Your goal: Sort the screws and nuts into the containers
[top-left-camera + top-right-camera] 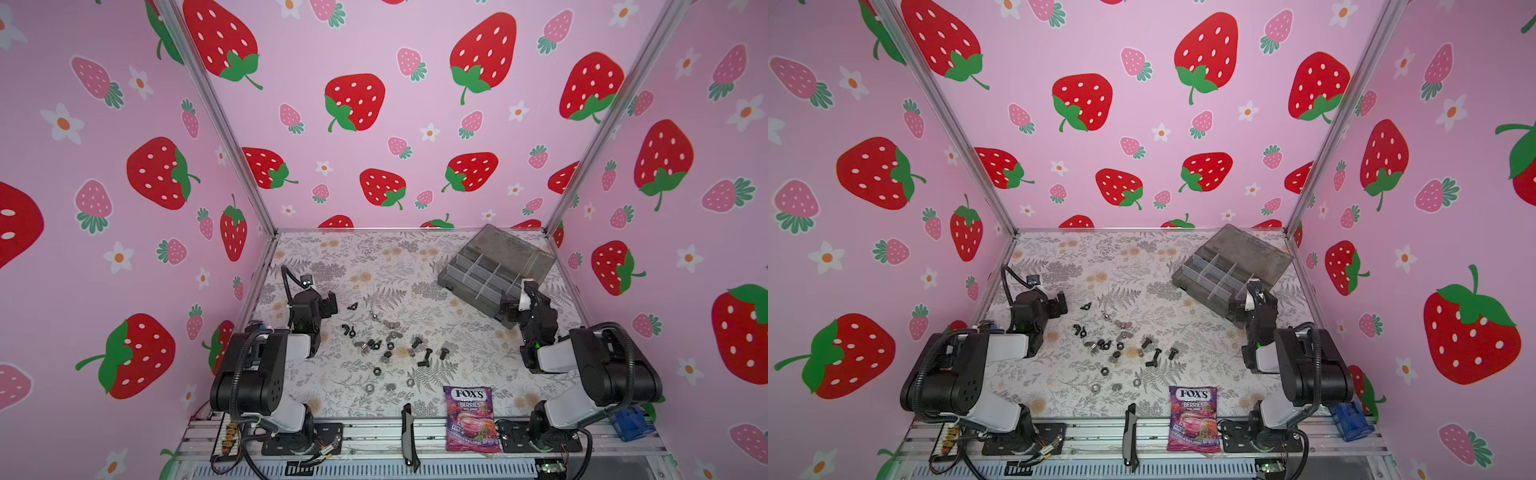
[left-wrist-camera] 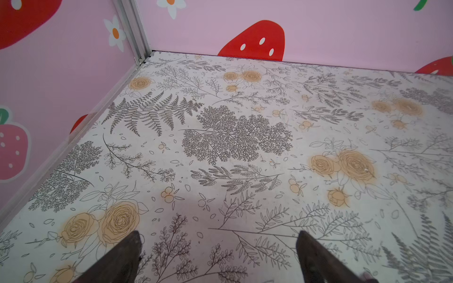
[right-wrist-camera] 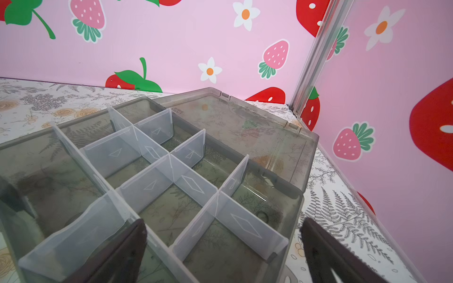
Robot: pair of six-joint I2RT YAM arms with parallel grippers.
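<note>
Right wrist view looks straight into the organiser box (image 3: 147,186), which stands open at the far right. Every compartment I can see looks empty, so by my reckoning no sorting is done yet. The right gripper (image 3: 221,224) hangs over the box's near edge with its fingers spread wide, gripping nothing. The left gripper (image 2: 218,235), equally released and empty, hovers at the left, clear of the parts. Between the arms, in both top views, the nuts (image 1: 376,344) lie scattered, with the few screws (image 1: 429,353) just to their right. All of them are left to move.
</note>
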